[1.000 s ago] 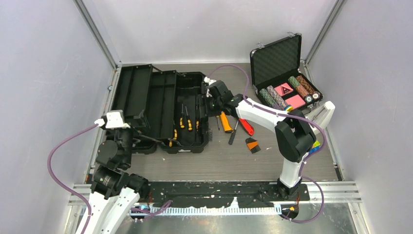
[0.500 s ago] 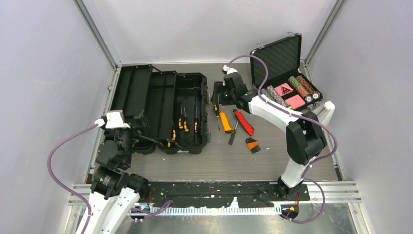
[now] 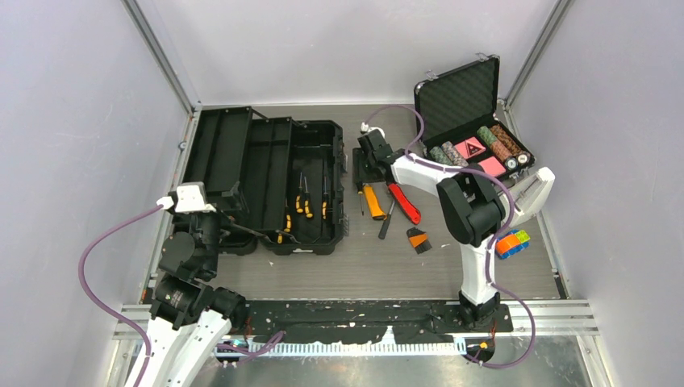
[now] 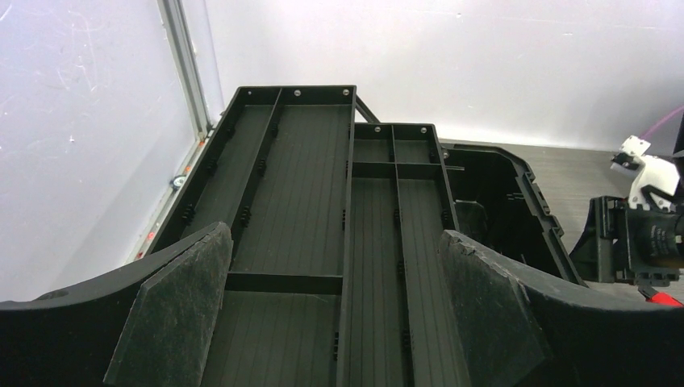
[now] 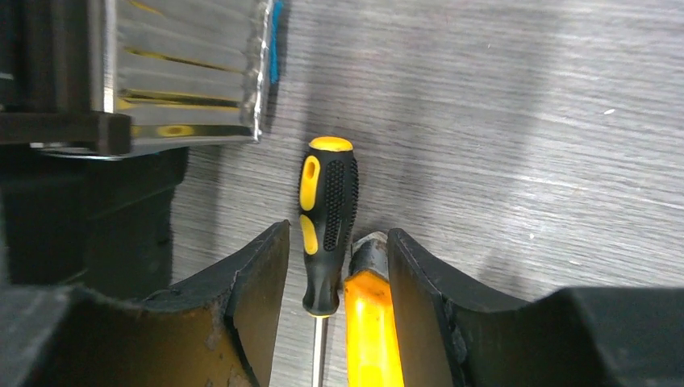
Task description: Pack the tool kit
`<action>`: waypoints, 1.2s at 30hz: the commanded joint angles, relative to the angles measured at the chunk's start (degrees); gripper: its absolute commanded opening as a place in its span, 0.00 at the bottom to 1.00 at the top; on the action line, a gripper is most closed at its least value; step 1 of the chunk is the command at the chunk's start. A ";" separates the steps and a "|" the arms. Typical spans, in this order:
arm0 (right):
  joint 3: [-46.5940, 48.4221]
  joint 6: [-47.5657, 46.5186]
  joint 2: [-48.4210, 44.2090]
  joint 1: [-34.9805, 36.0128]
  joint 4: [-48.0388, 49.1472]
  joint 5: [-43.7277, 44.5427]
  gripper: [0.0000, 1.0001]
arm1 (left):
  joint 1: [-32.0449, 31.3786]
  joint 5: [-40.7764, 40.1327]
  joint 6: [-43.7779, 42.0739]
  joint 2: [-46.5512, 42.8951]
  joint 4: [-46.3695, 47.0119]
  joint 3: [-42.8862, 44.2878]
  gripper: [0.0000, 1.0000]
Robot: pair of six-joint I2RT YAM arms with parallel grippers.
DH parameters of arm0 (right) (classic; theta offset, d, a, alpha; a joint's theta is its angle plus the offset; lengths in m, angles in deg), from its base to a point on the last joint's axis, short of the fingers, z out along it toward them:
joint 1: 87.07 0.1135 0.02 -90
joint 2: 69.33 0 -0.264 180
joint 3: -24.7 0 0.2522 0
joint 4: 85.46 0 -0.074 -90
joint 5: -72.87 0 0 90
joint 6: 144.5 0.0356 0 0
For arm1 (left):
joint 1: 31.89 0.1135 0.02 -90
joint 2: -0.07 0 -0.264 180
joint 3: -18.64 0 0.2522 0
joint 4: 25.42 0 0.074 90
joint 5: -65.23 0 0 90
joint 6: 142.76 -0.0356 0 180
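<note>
The right gripper (image 5: 335, 242) has lowered, jaws partly open astride the yellow-black screwdriver (image 5: 327, 214) right of the toolbox (image 3: 270, 153). The left gripper (image 4: 335, 242) stays wide open.

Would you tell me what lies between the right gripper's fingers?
In the right wrist view, the handle of a black-and-yellow screwdriver and the end of an orange tool lie side by side between the fingers of the open right gripper.
</note>
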 commanded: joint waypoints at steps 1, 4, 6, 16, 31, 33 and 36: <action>3.37 -0.15 2.00 0.98 0.50 -0.01 0.53 | -0.23 0.64 0.42 -0.49 2.17 -0.03 0.99; 3.78 -0.58 3.42 1.57 0.07 1.01 0.52 | -0.22 0.55 0.38 -0.56 2.22 -0.10 0.99; 3.98 -0.80 4.26 1.67 -0.17 1.20 0.52 | -0.30 0.50 0.38 -0.61 2.20 -0.07 0.99; 3.51 -3.19 2.25 1.51 -0.38 3.32 0.21 | -0.41 0.53 0.38 -0.71 2.19 -0.11 0.99; -3.29 -13.26 -17.18 0.04 2.25 -4.71 0.05 | -0.50 0.58 0.29 -1.01 2.15 -0.04 0.99; -2.61 -16.78 -18.94 0.18 1.67 -7.36 0.05 | -0.50 0.64 0.29 -0.98 2.13 -0.02 0.99; -1.62 -26.46 -21.11 1.66 0.95 -9.22 0.05 | -0.50 0.56 0.20 -1.06 2.18 0.00 0.99</action>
